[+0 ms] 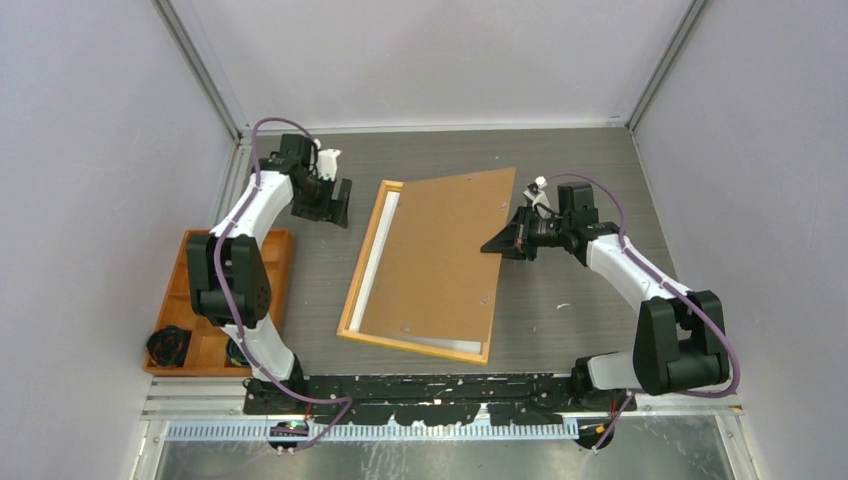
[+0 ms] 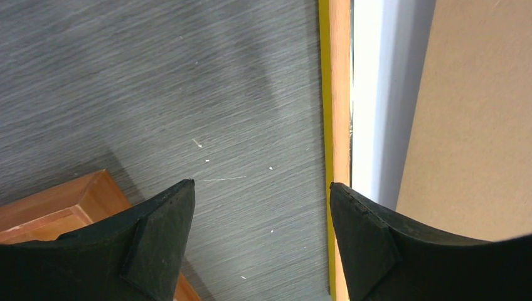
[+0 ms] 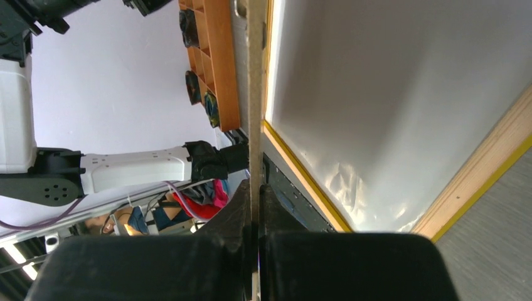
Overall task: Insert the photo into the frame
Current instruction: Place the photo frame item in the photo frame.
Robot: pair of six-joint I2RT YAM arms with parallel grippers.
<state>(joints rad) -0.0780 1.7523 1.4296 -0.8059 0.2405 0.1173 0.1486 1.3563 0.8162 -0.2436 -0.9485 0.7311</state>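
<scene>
I see the right gripper point(image 1: 495, 245) clamped on the right edge of the backing board point(image 1: 440, 250), which is tilted above the frame point(image 1: 361, 270) (face down on the table point(image 1: 580, 300)). The left gripper point(image 1: 334, 206), jaws apart, hangs just beside the frame's left rail.

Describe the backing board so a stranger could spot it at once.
In the middle of the grey table lies a yellow-edged frame. The backing board is the only plain brown sheet, tilted over it, its right edge pinched by the right gripper.
</scene>
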